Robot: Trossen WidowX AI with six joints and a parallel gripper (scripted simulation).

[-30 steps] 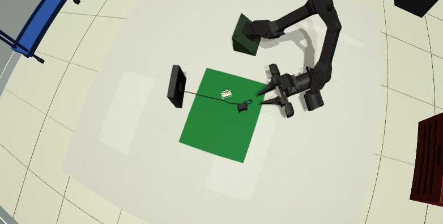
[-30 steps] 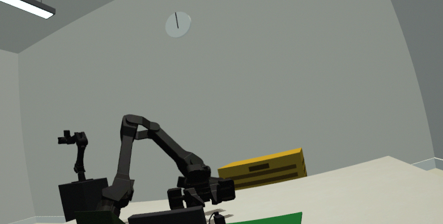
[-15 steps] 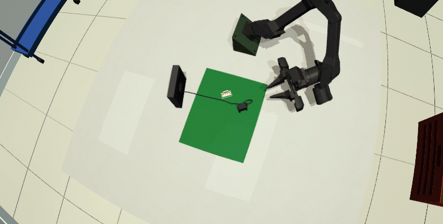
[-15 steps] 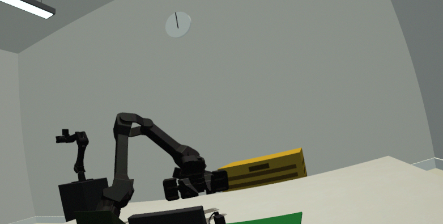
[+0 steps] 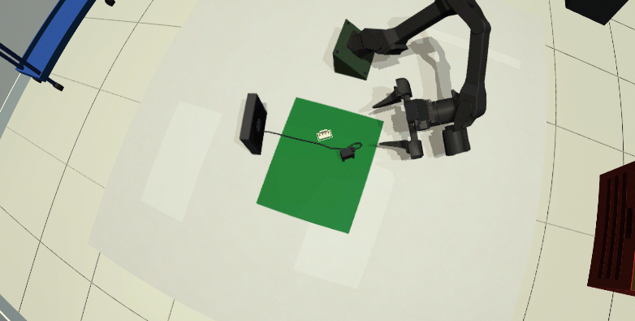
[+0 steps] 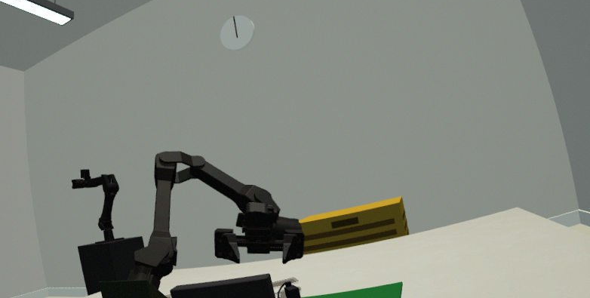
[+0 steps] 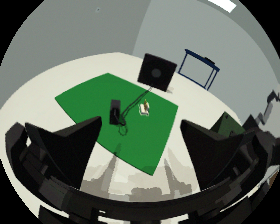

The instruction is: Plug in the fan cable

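Note:
The green board bears the pale four-pin header, which is uncovered. The black plug is at the board's right part in the top view, apart from the header; its lower end is hard to make out. A thin dark cable runs from it to the black fan, with a small loop beside the plug. My gripper is wide open and empty, off the board's right edge and clear of the plug.
A dark green wedge-shaped block is at the arm's base, beyond the board's upper edge in the top view. The fan stands off the board's left edge. A blue cart and a yellow box are farther away.

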